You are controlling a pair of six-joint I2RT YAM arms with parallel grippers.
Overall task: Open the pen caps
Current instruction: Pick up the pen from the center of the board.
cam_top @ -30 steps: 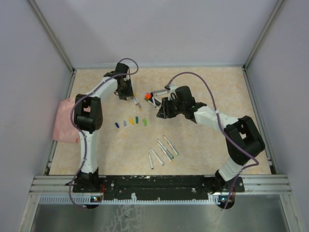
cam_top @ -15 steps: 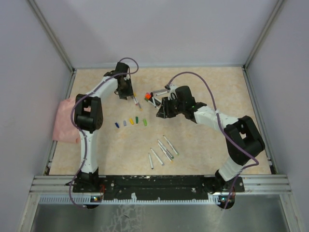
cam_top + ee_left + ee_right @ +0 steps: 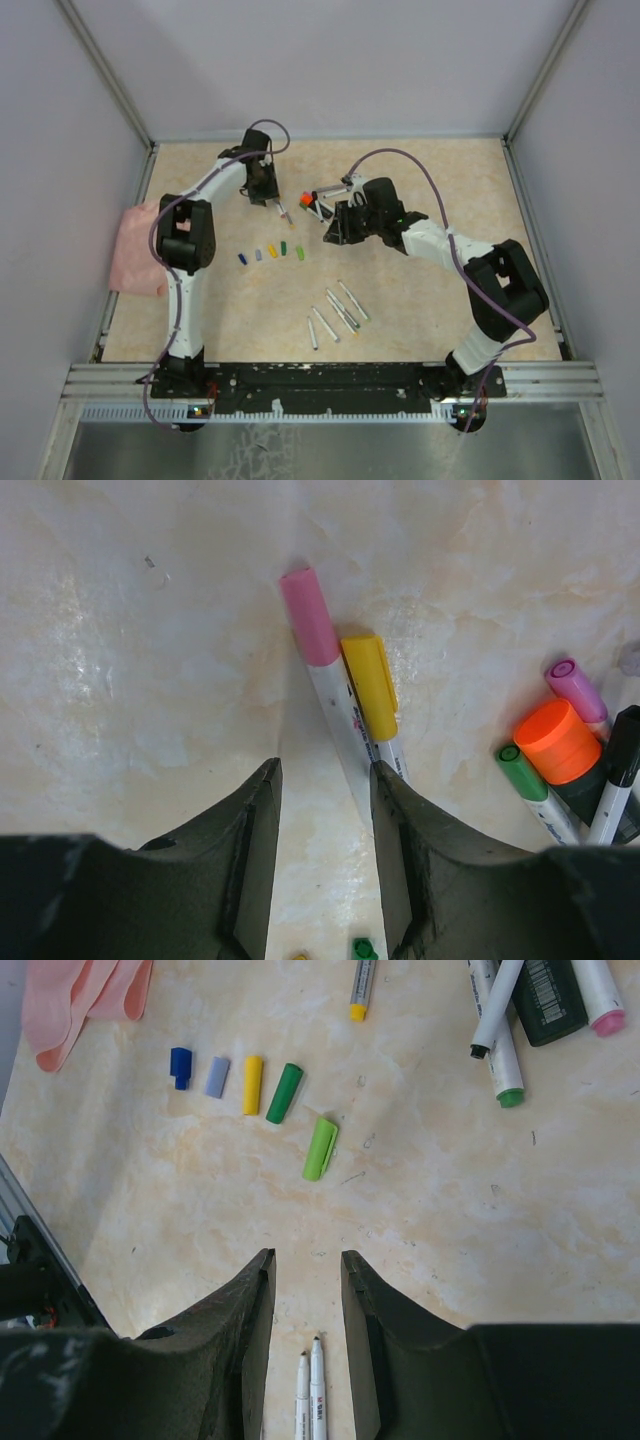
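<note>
Left jaws: seen apart with nothing clamped between them. The left gripper (image 3: pixel 325 775) is held low over the table (image 3: pixel 150 680).
Just ahead of the left jaws: a pink-capped pen (image 3: pixel 312 620) and a yellow-capped pen (image 3: pixel 370 685) are laid side by side, touching. The pink one's barrel runs into the gap, close to the finger on the view's right. The yellow one's barrel is hidden behind that finger.
Further right: an orange-capped highlighter (image 3: pixel 553 742), a green-capped pen (image 3: pixel 522 772), a purple-capped pen (image 3: pixel 573 683) and a black-capped pen (image 3: pixel 622 755) are bunched together.
Right jaws: seen apart and empty. The right gripper (image 3: pixel 305 1265) is held above the table.
Through the right gap: two uncapped pens (image 3: pixel 316 1400) are seen lying parallel, tips pointing away.
Ahead of the right jaws: five loose caps (image 3: pixel 252 1084) are set in a row on the table: blue, lilac, yellow, dark green, light green.
Far left: a pink cloth (image 3: pixel 85 1000) is laid at the table's edge.
</note>
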